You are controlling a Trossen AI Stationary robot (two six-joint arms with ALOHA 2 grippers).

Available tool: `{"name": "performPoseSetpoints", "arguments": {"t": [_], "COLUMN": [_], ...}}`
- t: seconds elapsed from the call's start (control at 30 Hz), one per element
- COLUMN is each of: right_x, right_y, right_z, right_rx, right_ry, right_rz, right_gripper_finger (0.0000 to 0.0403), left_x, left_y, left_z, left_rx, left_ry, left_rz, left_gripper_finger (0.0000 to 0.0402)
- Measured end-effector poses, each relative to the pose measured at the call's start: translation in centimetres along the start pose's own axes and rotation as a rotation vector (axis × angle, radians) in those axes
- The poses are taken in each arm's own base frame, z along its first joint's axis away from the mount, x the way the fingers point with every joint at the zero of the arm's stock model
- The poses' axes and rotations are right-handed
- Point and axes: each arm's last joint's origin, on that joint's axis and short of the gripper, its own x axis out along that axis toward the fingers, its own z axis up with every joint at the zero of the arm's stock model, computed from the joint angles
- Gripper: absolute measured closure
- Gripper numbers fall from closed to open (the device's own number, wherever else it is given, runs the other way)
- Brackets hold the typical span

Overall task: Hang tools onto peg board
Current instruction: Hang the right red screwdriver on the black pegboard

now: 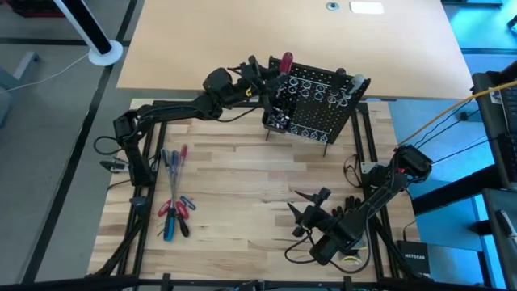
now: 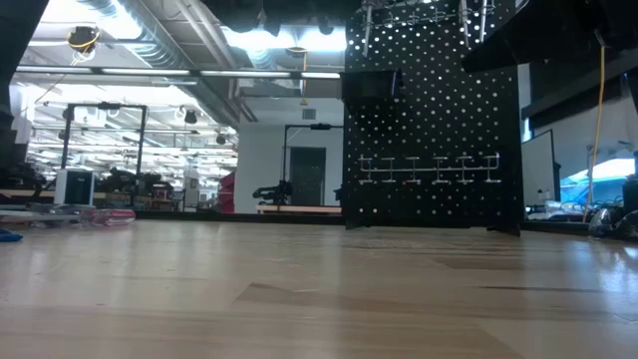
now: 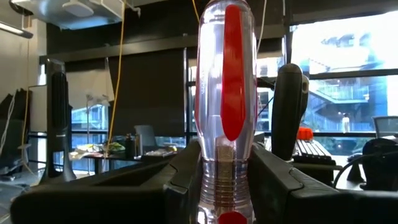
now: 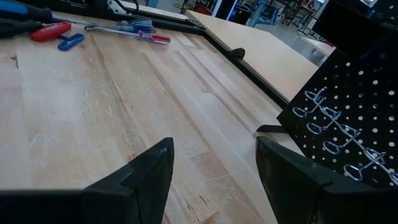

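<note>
Looking down from the high view, we see the left arm stretched across the wooden table (image 1: 242, 186) to the far edge. The left gripper (image 1: 273, 74) sits at the top left corner of the black peg board (image 1: 319, 105), and its fingers are squeezed around a red-handled screwdriver (image 1: 285, 61). The peg board leans, with silver wire rings (image 1: 335, 95) on its face. More tools (image 1: 173, 198) with red and blue handles lie in a loose pile on the table's left side, well apart from the board. The right arm is folded at the near right edge, and the right gripper (image 1: 305, 212) hangs low over the wood with its fingers spread and nothing between them. A black box (image 1: 416, 257) by the near right corner has white letters that look like NETGEAR.

From the low view, we see the peg board (image 2: 434, 120) standing across the table, its row of wire rings (image 2: 429, 168) sticking out. We cannot see the left gripper there, but the right gripper's fingers show at the top right.

From the left wrist view, the screwdriver (image 3: 225, 93) stands straight up, clear with a red stripe, pinched between the two dark fingers (image 3: 180, 180). Tiny writing runs down the handle, but we cannot read it.

From the right wrist view, the two fingers (image 4: 149, 171) stand wide apart over bare wood. The peg board (image 4: 354, 118) is off to one side, and the tools (image 4: 56, 31) lie far across the table.
</note>
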Motion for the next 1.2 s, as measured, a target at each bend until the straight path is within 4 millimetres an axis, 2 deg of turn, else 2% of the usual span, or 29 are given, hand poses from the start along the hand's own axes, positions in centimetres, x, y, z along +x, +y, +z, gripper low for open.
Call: {"name": "performPoseSetpoints", "arguments": {"t": [0.37,1.03,1.2], "right_x": [0.0,0.0,0.0], "right_y": [0.0,0.1,0.1], "right_z": [0.0,-0.1,-0.1], "right_rx": [0.000,0.004,0.008], "right_ry": [0.003,0.043,0.042], "right_rz": [0.002,0.030,0.031], "right_gripper_finger": [0.0176,0.0176,0.0176], "left_x": [-0.1,-0.1,-1.1], "left_y": [0.4,0.7,0.5], "left_z": [0.1,0.2,-1.0], "left_rx": [-0.053,-0.045,-0.032], "left_ry": [-0.014,-0.024,-0.076], "left_rz": [0.036,0.043,0.041], "left_gripper_finger": [0.0313,0.0318,0.0318]}}
